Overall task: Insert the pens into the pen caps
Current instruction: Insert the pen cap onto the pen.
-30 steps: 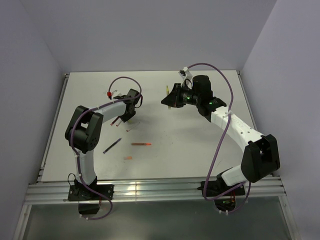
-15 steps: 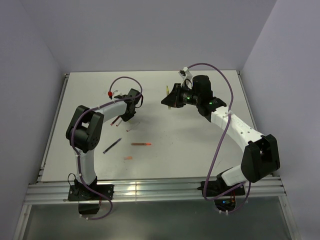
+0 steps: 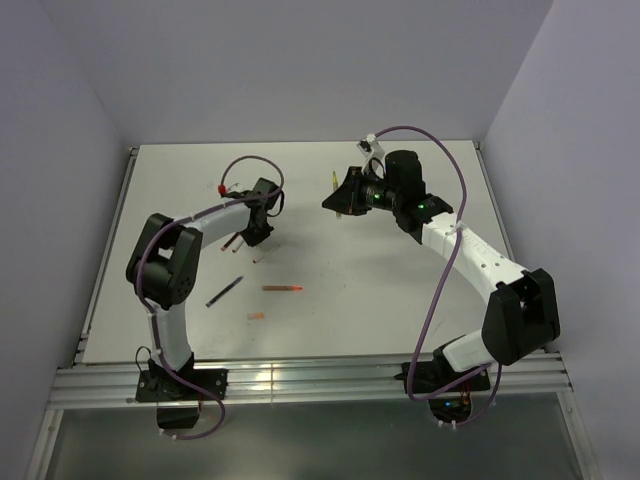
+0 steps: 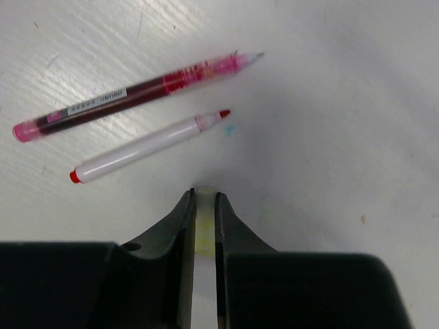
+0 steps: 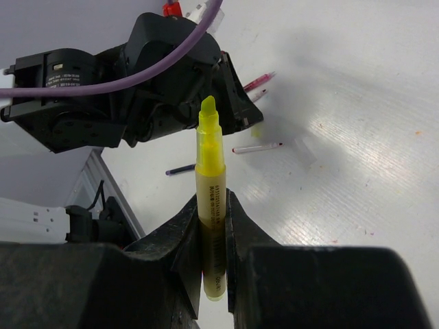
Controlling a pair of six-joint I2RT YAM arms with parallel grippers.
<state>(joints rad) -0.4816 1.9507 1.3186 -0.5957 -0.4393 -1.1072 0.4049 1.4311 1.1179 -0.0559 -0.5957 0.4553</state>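
We pinch a pale yellow cap [image 4: 204, 234] in our left gripper [image 4: 204, 200], near a white red-tipped pen [image 4: 140, 151]; our right gripper [image 5: 212, 205] clamps a yellow pen [image 5: 208, 147]

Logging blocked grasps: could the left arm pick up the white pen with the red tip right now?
Probably not yet. The white pen lies bare just ahead of the left gripper with nothing between them, but its jaws are closed on a pale yellowish piece, leaving no free grip.
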